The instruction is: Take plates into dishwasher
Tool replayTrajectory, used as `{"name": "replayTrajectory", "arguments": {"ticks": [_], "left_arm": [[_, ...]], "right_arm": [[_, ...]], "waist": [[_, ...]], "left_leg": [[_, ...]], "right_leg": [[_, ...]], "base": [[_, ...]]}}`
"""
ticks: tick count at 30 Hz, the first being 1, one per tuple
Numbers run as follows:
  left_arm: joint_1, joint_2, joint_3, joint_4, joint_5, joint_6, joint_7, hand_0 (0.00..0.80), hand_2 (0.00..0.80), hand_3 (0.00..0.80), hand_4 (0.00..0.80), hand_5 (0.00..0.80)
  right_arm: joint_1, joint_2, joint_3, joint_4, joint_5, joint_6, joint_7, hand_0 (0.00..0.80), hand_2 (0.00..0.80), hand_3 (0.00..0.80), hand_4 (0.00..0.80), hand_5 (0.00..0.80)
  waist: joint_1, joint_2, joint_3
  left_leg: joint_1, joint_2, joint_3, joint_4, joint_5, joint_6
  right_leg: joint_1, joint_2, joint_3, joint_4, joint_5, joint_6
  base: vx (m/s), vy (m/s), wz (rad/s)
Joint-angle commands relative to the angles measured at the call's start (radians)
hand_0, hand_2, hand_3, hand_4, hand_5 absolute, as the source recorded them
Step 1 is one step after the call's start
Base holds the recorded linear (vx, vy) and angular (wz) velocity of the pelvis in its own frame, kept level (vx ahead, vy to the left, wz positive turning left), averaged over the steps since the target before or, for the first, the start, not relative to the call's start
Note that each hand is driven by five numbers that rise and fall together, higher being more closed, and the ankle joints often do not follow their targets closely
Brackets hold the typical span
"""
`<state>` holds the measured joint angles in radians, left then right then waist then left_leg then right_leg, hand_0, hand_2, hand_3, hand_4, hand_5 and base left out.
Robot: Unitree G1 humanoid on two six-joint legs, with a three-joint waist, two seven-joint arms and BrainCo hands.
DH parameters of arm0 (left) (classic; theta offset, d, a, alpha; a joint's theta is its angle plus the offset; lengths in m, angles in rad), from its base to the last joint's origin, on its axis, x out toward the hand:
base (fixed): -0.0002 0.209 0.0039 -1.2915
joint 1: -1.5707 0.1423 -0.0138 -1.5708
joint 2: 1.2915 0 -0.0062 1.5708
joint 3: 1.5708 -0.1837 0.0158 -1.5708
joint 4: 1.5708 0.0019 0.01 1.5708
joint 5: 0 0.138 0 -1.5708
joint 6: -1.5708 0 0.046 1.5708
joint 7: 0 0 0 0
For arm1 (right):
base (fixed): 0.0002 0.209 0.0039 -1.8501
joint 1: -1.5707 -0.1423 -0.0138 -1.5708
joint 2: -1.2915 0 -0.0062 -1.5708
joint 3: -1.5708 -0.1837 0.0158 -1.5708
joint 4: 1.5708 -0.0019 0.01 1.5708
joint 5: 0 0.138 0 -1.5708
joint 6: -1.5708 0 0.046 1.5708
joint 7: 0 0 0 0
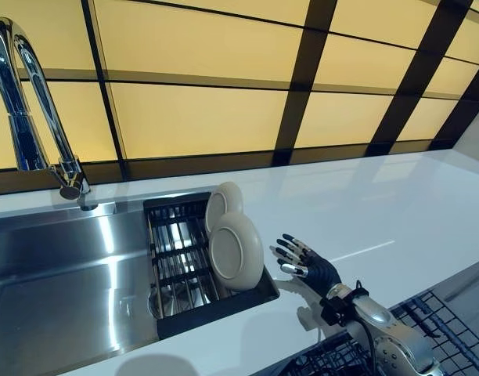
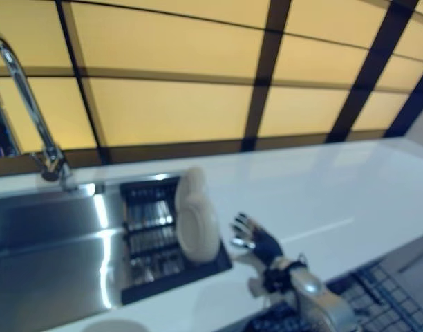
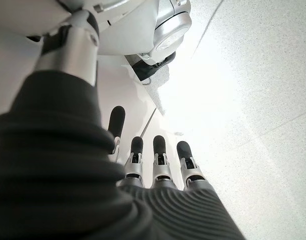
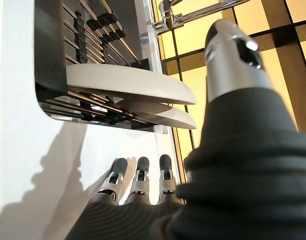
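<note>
Right hand reaching for the racked plates, nothing picked up so far.

The right hand (image 1: 306, 262) hovers over the white countertop (image 1: 380, 211) with straight, spread fingers and holds nothing, just beside the nearer of two round cream ceramic plates (image 1: 235, 251). Both stand on edge in the black slatted drying rack (image 1: 177, 258), which sits in the stainless steel sink (image 1: 59, 274) at about 9 o'clock from the hand; the second plate (image 1: 223, 202) stands behind the first at roughly 11 o'clock. Judging by this, the reach is in hand. Next the fingers need to close round the near plate's rim and lift it clear of the slats. The black wire dishwasher basket (image 1: 443, 321) is cut off at 5 o'clock. The left hand (image 3: 153, 155) shows only in its wrist view, relaxed and empty.
</note>
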<state>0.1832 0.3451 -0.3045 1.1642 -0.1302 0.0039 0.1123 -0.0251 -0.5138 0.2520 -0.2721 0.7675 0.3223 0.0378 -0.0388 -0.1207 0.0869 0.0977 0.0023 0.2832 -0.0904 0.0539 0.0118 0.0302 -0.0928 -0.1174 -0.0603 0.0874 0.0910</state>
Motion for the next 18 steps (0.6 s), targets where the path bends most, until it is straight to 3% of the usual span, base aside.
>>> {"name": "replayTrajectory", "arguments": {"ticks": [1,10,18], "left_arm": [[-0.237,-0.031,-0.021,-0.04,0.044,-0.081,0.025,0.0,0.0,0.0,0.0,0.0],[-0.249,-0.035,-0.011,0.012,0.044,-0.103,0.022,0.0,0.0,0.0,0.0,0.0],[-0.245,-0.036,0.003,0.045,0.055,-0.125,0.018,0.0,0.0,0.0,0.0,0.0]], "right_arm": [[-0.063,0.032,0.097,-0.006,0.037,-0.01,0.041,0.0,0.0,0.0,0.0,0.0],[-0.101,0.034,0.081,0.012,0.04,-0.082,0.051,0.0,0.0,0.0,0.0,0.0],[-0.118,0.022,0.049,0.026,0.052,-0.103,0.081,0.0,0.0,0.0,0.0,0.0]], "waist": [[0.01,0.024,0.02],[0.011,0.02,0.012],[0.012,0.014,0.007]], "left_leg": [[0.037,-0.025,-0.103,0.011,-0.092,0.015],[0.044,-0.026,-0.096,0.009,-0.095,0.013],[0.048,-0.026,-0.095,0.01,-0.098,0.014]], "right_leg": [[-0.018,-0.062,-0.03,0.081,0.012,0.105],[-0.022,-0.064,-0.042,0.081,0.02,0.106],[-0.024,-0.066,-0.046,0.088,0.024,0.108]], "base": [[0.0,0.0,0.0],[0.0,0.0,0.0],[0.0,0.0,0.0]]}}
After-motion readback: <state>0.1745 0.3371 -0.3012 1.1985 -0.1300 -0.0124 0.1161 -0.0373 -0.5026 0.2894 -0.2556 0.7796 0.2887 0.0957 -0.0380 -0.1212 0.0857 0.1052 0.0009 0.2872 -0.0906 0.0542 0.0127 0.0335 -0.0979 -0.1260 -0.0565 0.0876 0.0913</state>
